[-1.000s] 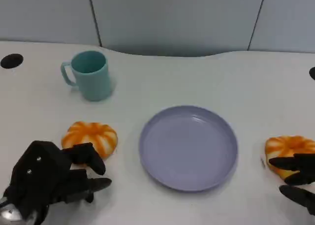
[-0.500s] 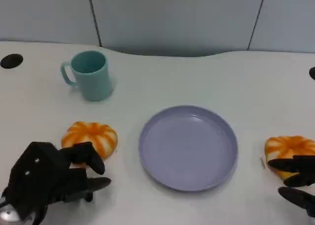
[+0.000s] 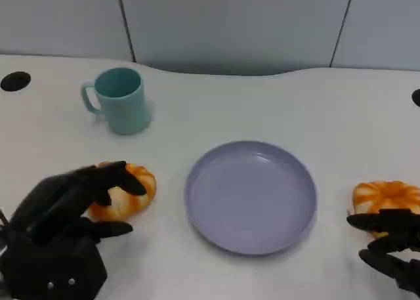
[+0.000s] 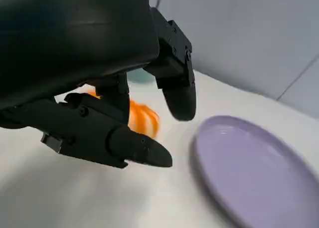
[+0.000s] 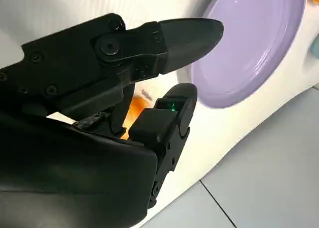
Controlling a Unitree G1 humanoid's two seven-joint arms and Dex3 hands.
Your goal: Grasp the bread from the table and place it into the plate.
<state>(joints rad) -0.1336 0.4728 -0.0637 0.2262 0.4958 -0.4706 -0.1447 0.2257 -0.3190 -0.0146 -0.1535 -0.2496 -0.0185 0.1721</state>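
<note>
Left hand (image 3: 62,211): reaching over the left bread (image 3: 125,192), fingers spread apart above and beside it, not clasping it.
Right hand (image 3: 392,244): hovering at the near edge of the right bread (image 3: 386,198), fingers parted, holding nothing.
Plate (image 3: 251,196): lying on the table (image 3: 262,103) between the two orange-and-white striped breads, holding nothing.
Mug (image 3: 119,100): standing upright behind the left bread, teal, handle facing left.
Writing: nothing readable is showing on any item.

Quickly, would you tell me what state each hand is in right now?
Left hand: open, fingers spread over the left bread, not holding it.
Right hand: open, beside the right bread.
</note>
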